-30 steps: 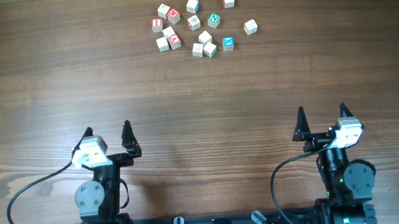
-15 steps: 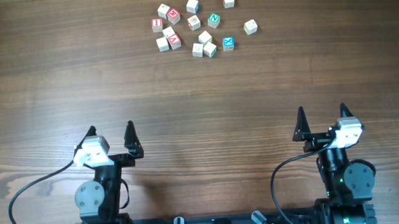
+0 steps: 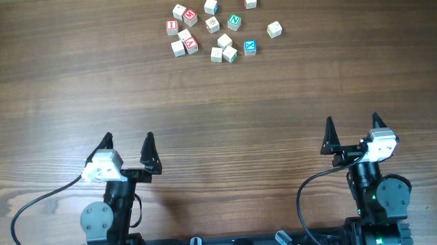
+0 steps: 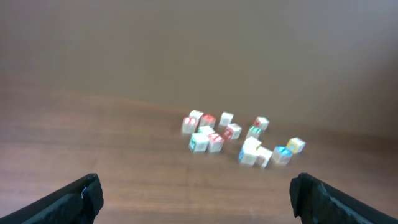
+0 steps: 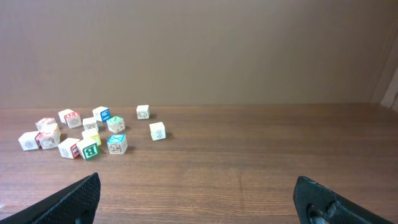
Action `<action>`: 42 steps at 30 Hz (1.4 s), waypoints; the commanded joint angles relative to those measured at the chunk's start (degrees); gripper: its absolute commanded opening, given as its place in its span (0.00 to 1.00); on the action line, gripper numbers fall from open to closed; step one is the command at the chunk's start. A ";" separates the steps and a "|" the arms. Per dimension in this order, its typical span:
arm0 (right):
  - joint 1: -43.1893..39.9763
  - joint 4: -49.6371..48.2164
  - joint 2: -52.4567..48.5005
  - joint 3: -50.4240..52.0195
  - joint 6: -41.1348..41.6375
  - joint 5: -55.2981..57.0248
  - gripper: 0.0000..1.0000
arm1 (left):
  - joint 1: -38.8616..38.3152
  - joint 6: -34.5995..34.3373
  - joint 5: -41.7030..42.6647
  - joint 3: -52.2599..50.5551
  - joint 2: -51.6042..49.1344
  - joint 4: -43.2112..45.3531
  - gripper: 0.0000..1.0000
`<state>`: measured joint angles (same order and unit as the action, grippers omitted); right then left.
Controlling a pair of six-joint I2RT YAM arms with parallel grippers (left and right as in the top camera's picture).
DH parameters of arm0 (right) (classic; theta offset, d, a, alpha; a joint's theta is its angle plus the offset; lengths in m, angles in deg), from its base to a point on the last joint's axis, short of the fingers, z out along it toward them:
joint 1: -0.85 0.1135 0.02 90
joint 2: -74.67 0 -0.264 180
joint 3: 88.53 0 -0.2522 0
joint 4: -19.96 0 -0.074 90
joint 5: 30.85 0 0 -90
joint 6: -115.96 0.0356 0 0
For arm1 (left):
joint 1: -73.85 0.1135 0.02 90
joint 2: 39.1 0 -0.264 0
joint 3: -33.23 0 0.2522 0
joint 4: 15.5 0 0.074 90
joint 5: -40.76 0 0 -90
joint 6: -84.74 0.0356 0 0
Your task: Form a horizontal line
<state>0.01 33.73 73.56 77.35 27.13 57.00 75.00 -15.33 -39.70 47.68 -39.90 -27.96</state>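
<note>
Several tiny wooden letter cubes lie scattered at the far middle of the table. At the cluster's near edge two pale beige cubes (image 3: 216, 54) (image 3: 230, 54) sit side by side. A cyan-faced cube (image 3: 250, 47) lies just right of them, with a small gap, making a loose row. The cyan cube also shows in the right wrist view (image 5: 117, 144) and, blurred, in the left wrist view (image 4: 281, 154). My left gripper (image 3: 128, 137) (image 4: 196, 183) is open and empty near the front edge. My right gripper (image 3: 352, 120) (image 5: 197, 182) is open and empty at the front right.
Other loose cubes with red letters (image 3: 189, 16) and a green letter (image 3: 233, 21) lie behind and left of the row. Single pale cubes (image 3: 250, 0) (image 3: 274, 29) sit to the right. Bare wooden table (image 3: 217, 100) lies between grippers and cubes.
My left gripper has shifted a little to the right and forward, still open. The right arm and the cubes have not moved.
</note>
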 commanded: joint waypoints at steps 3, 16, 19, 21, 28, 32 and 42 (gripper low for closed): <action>-0.09 -0.07 0.83 0.07 -0.79 -0.94 1.00 | 0.42 -1.27 2.64 1.92 0.42 0.48 1.00; -0.09 -0.07 0.83 0.07 -0.76 -0.94 1.00 | 0.42 -1.29 2.64 2.82 0.42 0.17 1.00; -0.09 -0.07 0.83 0.07 -0.79 -0.94 1.00 | 0.42 -1.29 2.64 2.84 0.42 -0.20 1.00; -0.09 -0.07 0.83 0.07 -0.79 -0.94 1.00 | 0.42 -1.29 2.64 3.23 0.42 -1.84 1.00; -0.09 -0.07 0.83 0.07 -0.81 -0.94 1.00 | 0.42 -1.31 2.67 6.34 0.42 -5.77 1.00; -0.09 -0.04 0.83 0.07 -0.79 -0.94 1.00 | 0.42 -1.27 2.67 9.18 0.42 -7.89 1.00; -0.09 -0.07 0.83 0.07 -0.79 -0.94 1.00 | 0.42 -1.31 4.39 13.81 -5.46 -9.31 1.00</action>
<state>0.01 33.73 73.56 77.35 27.13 57.00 75.00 -16.11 -37.82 58.63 -41.58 -37.08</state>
